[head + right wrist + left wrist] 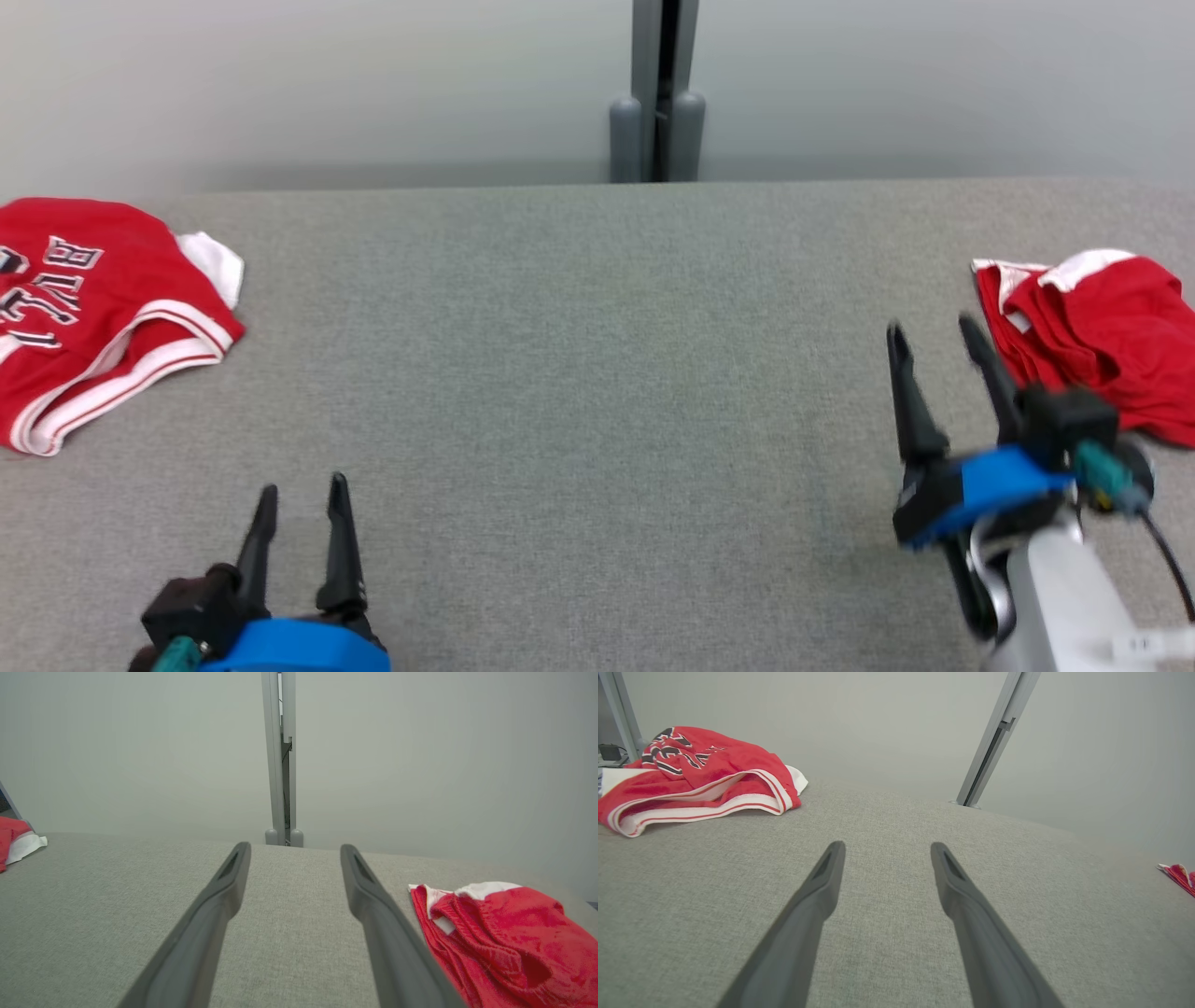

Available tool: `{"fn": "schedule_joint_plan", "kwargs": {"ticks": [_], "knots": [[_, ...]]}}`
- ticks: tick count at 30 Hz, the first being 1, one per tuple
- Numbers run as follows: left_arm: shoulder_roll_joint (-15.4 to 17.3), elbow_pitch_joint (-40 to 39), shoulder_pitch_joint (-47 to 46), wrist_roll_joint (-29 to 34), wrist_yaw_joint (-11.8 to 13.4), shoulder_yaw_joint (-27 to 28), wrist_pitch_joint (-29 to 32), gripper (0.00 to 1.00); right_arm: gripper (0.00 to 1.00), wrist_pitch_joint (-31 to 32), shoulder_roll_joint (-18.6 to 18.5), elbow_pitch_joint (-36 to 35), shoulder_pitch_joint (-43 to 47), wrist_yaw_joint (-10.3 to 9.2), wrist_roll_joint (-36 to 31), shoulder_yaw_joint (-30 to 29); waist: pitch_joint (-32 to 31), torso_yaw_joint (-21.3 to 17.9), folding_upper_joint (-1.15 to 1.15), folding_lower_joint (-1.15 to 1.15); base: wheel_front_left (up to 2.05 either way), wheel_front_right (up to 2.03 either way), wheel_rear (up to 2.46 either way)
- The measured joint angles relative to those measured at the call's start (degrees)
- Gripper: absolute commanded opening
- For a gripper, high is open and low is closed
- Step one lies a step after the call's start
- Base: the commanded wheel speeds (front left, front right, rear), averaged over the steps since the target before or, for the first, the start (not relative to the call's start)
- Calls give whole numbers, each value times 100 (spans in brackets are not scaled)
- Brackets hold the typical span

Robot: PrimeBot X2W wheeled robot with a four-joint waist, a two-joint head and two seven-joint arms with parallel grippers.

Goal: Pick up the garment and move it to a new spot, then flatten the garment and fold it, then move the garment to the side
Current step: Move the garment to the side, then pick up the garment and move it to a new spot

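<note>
A crumpled red garment (1106, 331) with white trim lies at the table's right edge, just right of my right gripper (935, 334), which stands open and empty beside it. In the right wrist view the same garment (504, 942) sits to the right of the open right gripper (294, 849). A second red garment (89, 308) with white trim and lettering lies at the far left. My left gripper (301, 490) is open near the front left, well short of that garment (696, 781). Nothing is between the fingers of the left gripper (886, 847).
The grey fabric-covered table (597, 373) stretches between the two garments. A grey post (658, 93) rises behind the table's far edge against a pale wall.
</note>
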Motion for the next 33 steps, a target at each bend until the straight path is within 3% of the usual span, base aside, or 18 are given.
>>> {"fn": "schedule_joint_plan", "kwargs": {"ticks": [10, 25, 33], "knots": [[-237, 183, 289, 10, -87, -108, -76, 100, 100, -126, 5, -405, 1469, -1, 680, 268, -347, 29, 0, 1, 0, 0, 0], [-255, 365, 341, 110, -107, -105, -93, 100, 100, -16, 5, -411, 1574, -1, 677, 489, -379, -70, 0, 2, 0, 0, 0], [-259, 403, 264, 129, -124, -121, -98, 100, 100, 58, 5, -436, 1660, -1, 651, 471, -463, 177, 0, 2, 0, 0, 0]]}}
